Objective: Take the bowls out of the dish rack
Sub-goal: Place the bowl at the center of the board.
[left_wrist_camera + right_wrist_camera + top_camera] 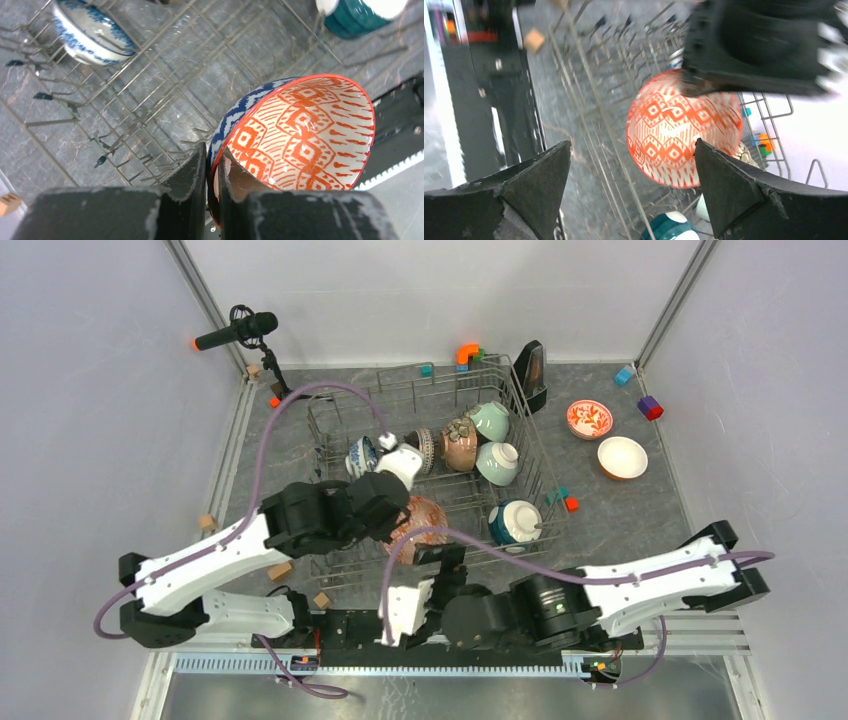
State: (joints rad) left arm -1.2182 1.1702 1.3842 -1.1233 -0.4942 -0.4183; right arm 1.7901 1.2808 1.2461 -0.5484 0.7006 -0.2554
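The left gripper (212,157) is pinching the rim of a red-and-white lattice-patterned ceramic bowl (300,130), jaws nearly shut with one inside the wall and one outside. It is holding the bowl tilted above the 6 o'clock end of the large grey wire dish rack (420,390). The right gripper (631,145) is facing the bowl's patterned inside, jaws spread as wide as they go and gripping nothing.

The hold is looking thin: a narrow pinch on one edge is carrying the whole bowl, so a jolt or a quick swing is likely to make it pivot or slip. A fall from here is threatening the upright tines below and the teal ceramic bowl with a white base (515,522) at its 3 o'clock. If a handover is coming, the danger is timing: one gripper letting go before the other is seated, or the two sets of jaws colliding at the rim.

A red-floral ceramic bowl (589,419) and a plain white ceramic bowl (622,457) are sitting on the dark worktop (600,510) at the rack's 2 o'clock.
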